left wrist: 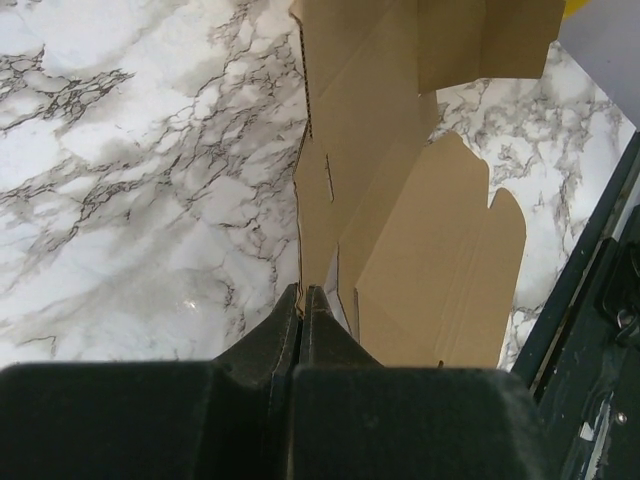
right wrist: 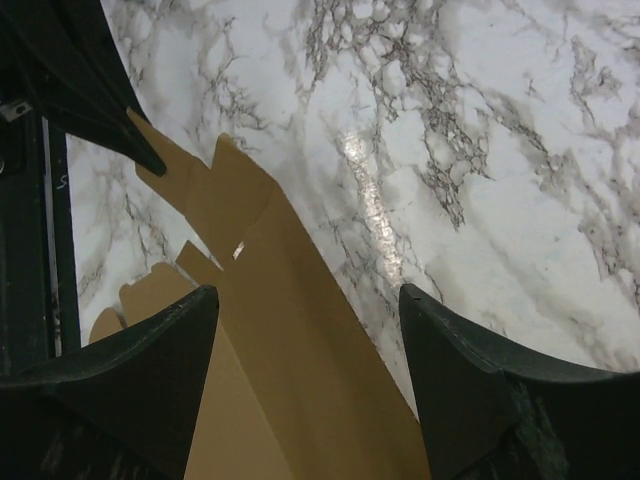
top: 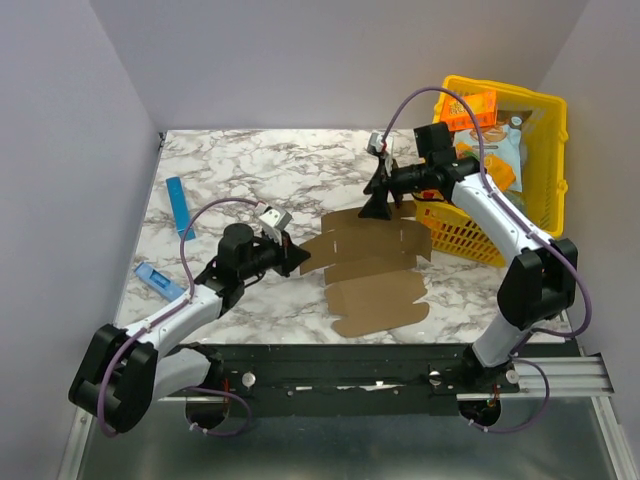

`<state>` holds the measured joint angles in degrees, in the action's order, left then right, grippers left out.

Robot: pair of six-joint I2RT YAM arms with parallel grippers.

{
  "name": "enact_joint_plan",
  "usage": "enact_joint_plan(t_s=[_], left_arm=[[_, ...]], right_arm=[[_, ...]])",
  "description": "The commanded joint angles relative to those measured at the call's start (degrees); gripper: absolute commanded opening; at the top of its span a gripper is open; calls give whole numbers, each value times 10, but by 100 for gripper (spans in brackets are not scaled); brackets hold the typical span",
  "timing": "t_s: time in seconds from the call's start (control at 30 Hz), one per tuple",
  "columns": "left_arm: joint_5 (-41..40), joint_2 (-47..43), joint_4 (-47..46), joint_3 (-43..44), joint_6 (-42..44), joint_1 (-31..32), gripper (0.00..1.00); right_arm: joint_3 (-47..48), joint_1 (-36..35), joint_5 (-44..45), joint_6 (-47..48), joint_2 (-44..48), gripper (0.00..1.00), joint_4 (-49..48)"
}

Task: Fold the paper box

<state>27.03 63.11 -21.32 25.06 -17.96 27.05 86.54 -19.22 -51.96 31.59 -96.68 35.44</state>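
The paper box (top: pixel 375 272) is a flat brown die-cut cardboard sheet lying mid-table, its flaps spread. My left gripper (top: pixel 298 258) is shut on the sheet's left edge; in the left wrist view a thin cardboard edge sits pinched between the closed fingertips (left wrist: pixel 302 292), and the paper box (left wrist: pixel 380 150) stretches away from them, partly raised. My right gripper (top: pixel 380 205) stands open over the sheet's far edge. In the right wrist view the paper box (right wrist: pixel 290 380) runs between its spread fingers (right wrist: pixel 308 300) without touching them.
A yellow basket (top: pixel 455 235) with snack packs and an orange box (top: pixel 472 108) stands at the back right, close behind my right arm. A slim blue bar (top: pixel 180 205) and another blue item (top: pixel 158 278) lie at the left. A black rail (top: pixel 350 365) borders the near edge.
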Motion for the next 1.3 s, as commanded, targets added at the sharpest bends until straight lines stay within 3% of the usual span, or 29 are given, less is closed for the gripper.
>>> enact_joint_plan(t_s=[0.0, 0.47, 0.73, 1.27], left_arm=[[30, 22, 53, 38, 47, 5, 0], [24, 3, 82, 49, 56, 11, 0], [15, 3, 93, 54, 62, 12, 0], [-9, 5, 102, 65, 79, 12, 0]], right_arm=[[-40, -8, -3, 31, 9, 81, -2], [-18, -10, 84, 31, -37, 81, -61], [55, -10, 80, 58, -111, 78, 39], [115, -11, -6, 73, -162, 45, 160]])
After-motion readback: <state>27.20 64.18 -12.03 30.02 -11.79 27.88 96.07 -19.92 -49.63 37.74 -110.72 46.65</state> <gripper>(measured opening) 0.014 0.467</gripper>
